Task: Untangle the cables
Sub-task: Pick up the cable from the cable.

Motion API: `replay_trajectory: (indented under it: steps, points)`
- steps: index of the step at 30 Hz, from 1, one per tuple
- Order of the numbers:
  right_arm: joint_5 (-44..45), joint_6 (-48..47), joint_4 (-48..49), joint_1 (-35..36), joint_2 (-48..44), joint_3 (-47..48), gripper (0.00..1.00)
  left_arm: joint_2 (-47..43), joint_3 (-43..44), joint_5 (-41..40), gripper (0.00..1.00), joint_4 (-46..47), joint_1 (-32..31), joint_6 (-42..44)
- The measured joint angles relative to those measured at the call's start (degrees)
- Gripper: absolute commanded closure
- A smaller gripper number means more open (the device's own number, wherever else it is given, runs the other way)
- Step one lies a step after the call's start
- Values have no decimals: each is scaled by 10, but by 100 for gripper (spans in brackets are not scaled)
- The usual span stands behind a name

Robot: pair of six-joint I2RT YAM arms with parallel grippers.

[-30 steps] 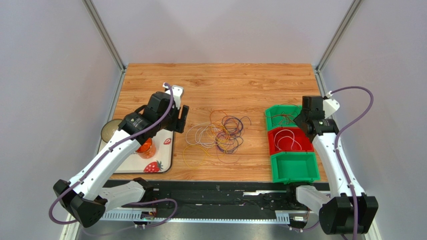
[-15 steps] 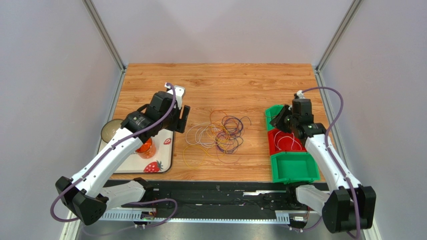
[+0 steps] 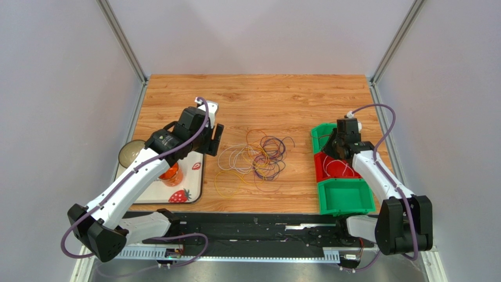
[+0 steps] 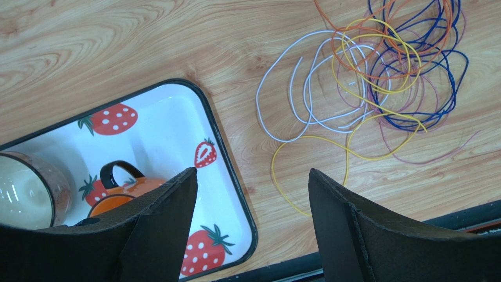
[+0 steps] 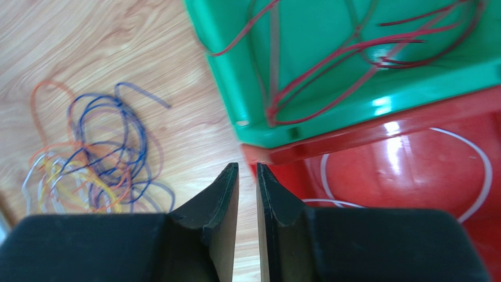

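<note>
Black left gripper [image 4: 251, 173]: fingers spread wide, nothing between them. It hangs over the corner of the strawberry tray [image 4: 230, 154], just beside the pile.
Right gripper [image 5: 247, 167]: fingers pinched almost together with only a sliver of a gap, and I can't spot any strand in there. It hovers over the seam where the far green bin [image 5: 329, 35] meets the red bin [image 5: 411, 176].
Cables [image 3: 256, 160]: one loose knot mid-table, between the tray and the bins. White and yellow loops are on the tray side, blue-purple and orange coils overlap on the bin side.
Already binned: red strands [image 5: 353, 59] in the far green bin, a white loop [image 5: 470, 153] in the red one.
Tray stuff: orange cup [image 4: 117, 188] and glass bowl [image 4: 23, 188], not part of the job imo.
Step, my guess: between picks. Colours are getting sorted into bins and most of the pile is left.
Next move, my guess: the right arm needs to swing over to the pile, open up and drop on one outer strand only. The left could pin the rest so the clump doesn't drag along.
Watch out: wire this thin makes it easy to grab two at once.
</note>
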Motion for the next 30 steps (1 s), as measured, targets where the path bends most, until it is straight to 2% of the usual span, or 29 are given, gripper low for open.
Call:
replay_trajectory:
  steps: [11,20,25,30]
  points:
    - [66,5,-21,-57,-26,-42,78,4,0,0,23,0,0,0]
    - [-23,3,-5,-55,-60,-37,72,25,5,7,23,-6,0,-15]
    - [-72,1,-8,-45,-78,-8,66,61,22,9,23,-2,0,-60]
    - [-104,-1,-19,-26,-113,11,64,114,22,3,23,13,0,-113]
